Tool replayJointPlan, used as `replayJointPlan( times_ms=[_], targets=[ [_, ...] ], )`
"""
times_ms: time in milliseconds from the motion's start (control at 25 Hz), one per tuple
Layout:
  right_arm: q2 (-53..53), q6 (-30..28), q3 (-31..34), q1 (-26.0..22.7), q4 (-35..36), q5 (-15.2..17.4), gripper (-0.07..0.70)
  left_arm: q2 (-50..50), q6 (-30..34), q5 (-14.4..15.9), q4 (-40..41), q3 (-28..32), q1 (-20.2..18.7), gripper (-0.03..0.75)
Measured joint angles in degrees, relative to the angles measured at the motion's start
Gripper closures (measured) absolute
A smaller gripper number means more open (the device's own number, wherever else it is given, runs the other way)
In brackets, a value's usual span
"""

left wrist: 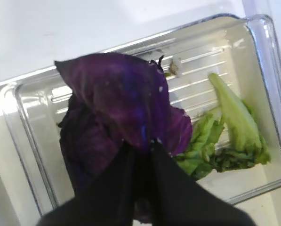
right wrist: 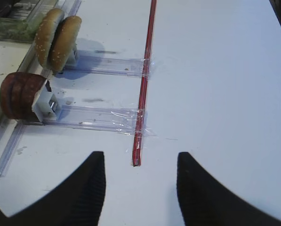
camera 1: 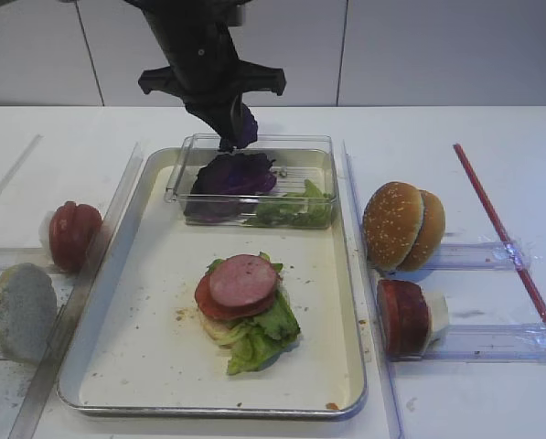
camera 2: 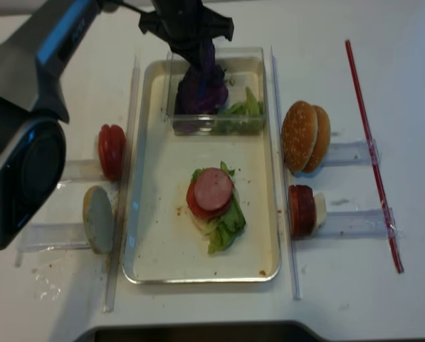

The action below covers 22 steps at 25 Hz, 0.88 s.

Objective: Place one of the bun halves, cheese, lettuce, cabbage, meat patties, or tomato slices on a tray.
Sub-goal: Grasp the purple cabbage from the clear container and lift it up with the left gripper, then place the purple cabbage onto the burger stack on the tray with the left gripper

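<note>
Two black arms belong to this scene, and the left one reaches in from the left side of the bench, its forearm sloping down so that the left tool (camera 1: 236, 135) points steeply into the far end of the large rectangular silver metal tray (camera 1: 154, 366). Its jaws are pressed together on a dark purple, crinkled cabbage leaf (left wrist: 126, 101), pinching the leaf's lower edge so that it stands up above the small clear plastic box (camera 1: 183, 169) lying across the tray's far end. More purple leaf lies in the box's left part, and light green frilly lettuce leaves (left wrist: 234, 127) fill its right part.

At the middle of the tray's cream floor sits a stack: lettuce under a red tomato slice under a round pink meat patty (camera 1: 243, 279). The tray floor near its front edge and along its left side is bare.

Left of the tray, on the bench, stand red tomato slices (camera 1: 73, 234) and a pale bun half (camera 1: 23, 309) with a greyish cut face. Right of it stand two sesame-seeded golden bun halves (camera 1: 402, 226) and dark reddish-brown patties (camera 1: 402, 316), each on clear plastic rails. A red straw-like strip (right wrist: 145, 80) runs beyond them.

The right tool (right wrist: 140, 188) hovers over bare bench near the right edge, its fingers spread apart and holding nothing.
</note>
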Motion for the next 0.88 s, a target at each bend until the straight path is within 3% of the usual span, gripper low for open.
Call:
replayJointPlan(
  times_ms=[320,880],
  targets=[
    [0.00,0.00,0.00,0.00,0.00,0.00,0.249,-6.16,-0.12,0.00,-1.69,2.70,0.00,0.691],
    [0.00,0.11,0.00,0.00,0.00,0.00,0.249,-23.52,-0.12,0.00,-2.17,22.99,-4.39,0.691]
  ],
)
